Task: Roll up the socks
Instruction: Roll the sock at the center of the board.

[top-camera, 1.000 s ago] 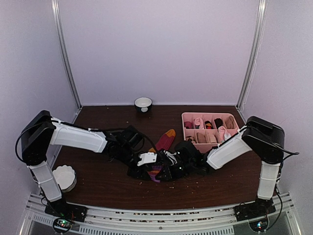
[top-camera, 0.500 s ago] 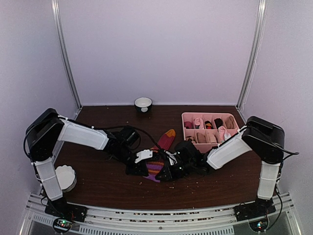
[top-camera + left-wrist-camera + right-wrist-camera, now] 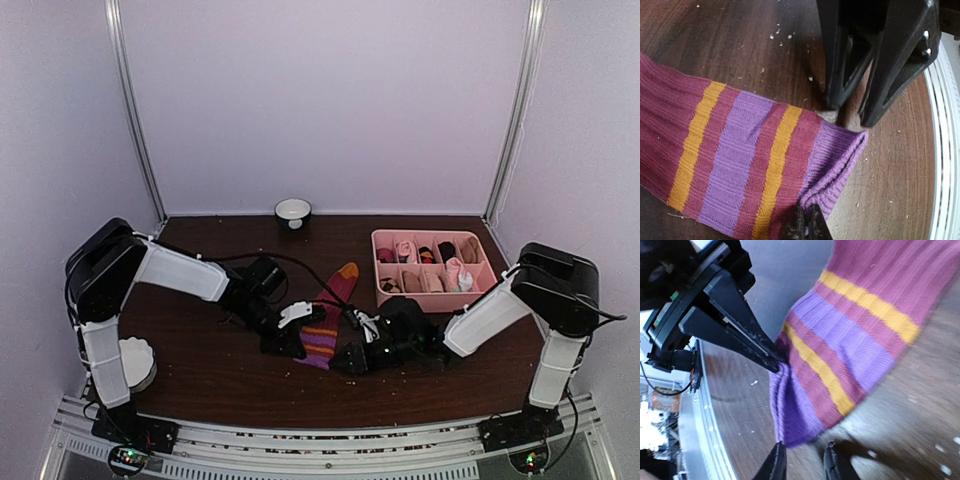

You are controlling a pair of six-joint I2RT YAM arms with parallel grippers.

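Left end effector [image 3: 805,221] pinches the purple cuff of a dark red striped fabric sock [image 3: 735,145]; right end effector [image 3: 804,460] stands spread just beside it.

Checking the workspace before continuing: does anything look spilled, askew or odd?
Pale crumbs are strewn on the table beside the striped sock, like spilled debris. The sock's purple cuff is bunched up where the left gripper pinches it.
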